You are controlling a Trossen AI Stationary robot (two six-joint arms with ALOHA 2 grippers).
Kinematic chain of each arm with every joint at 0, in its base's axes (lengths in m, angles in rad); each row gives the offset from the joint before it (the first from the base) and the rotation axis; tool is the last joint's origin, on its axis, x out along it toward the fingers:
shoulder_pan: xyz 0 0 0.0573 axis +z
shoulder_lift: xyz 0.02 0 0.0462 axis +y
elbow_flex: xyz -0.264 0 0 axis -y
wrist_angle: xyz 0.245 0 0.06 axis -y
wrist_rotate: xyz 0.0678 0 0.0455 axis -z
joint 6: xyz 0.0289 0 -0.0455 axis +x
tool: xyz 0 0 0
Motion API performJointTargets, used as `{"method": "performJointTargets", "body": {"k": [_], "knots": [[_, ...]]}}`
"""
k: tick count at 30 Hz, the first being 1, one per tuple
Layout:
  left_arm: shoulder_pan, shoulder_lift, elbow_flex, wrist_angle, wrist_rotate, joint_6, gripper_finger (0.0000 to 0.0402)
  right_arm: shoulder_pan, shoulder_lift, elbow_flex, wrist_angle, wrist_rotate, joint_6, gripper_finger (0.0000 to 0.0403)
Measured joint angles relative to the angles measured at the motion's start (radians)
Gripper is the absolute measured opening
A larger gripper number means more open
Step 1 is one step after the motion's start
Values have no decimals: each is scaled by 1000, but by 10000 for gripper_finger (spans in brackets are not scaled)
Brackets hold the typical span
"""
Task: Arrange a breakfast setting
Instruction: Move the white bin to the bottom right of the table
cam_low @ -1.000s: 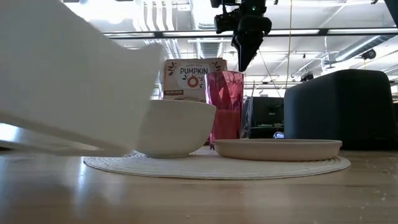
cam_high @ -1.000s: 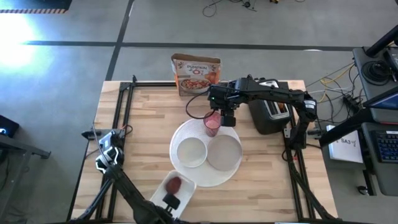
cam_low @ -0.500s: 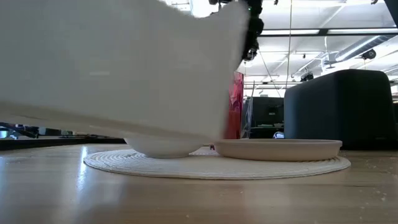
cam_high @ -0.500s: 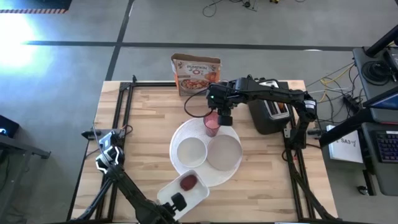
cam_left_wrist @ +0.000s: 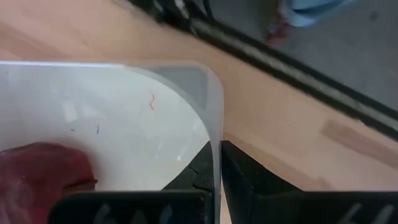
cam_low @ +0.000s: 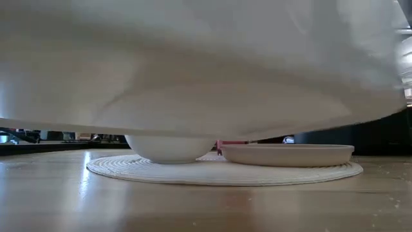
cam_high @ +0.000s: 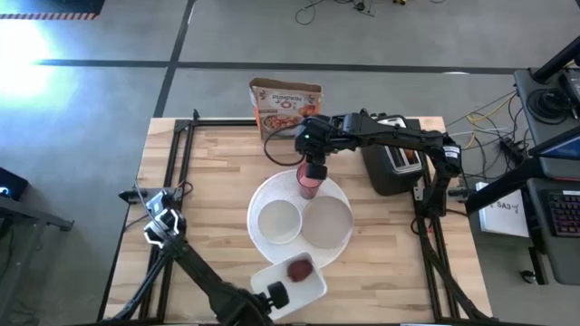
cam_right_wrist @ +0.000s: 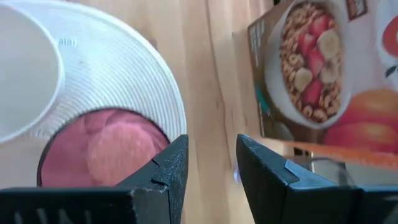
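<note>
Left gripper [cam_left_wrist: 214, 163]: clamped on white rectangular tray [cam_high: 294, 282] rim, carrying dark-red fruit [cam_high: 300, 268] beside big round white plate [cam_high: 263, 190] | Right gripper [cam_right_wrist: 211, 168]: jaws part-open, holding nothing, above pink cup [cam_high: 309, 182] standing on plate's far edge | Small white bowl [cam_high: 278, 220], small pale round plate [cam_high: 326, 222]: side by side on plate, leaving room.

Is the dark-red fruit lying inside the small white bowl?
No, the dark-red fruit lies on the white rectangular tray; the small white bowl holds nothing.

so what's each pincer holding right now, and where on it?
Left pincer is shut on the white rectangular tray, pinching its rim, dark-red fruit riding on it. Right pincer holds nothing, open above the pink cup.
</note>
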Motion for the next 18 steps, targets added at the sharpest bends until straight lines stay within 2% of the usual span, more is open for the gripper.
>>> {"method": "performJointTargets", "body": {"k": [9,18], "knots": [[15,0,-21,48,-2,69,0,0,0,0,89,0,0,127],[13,0,-151,183,-2,40,0,0,0,0,108,0,0,127]]}}
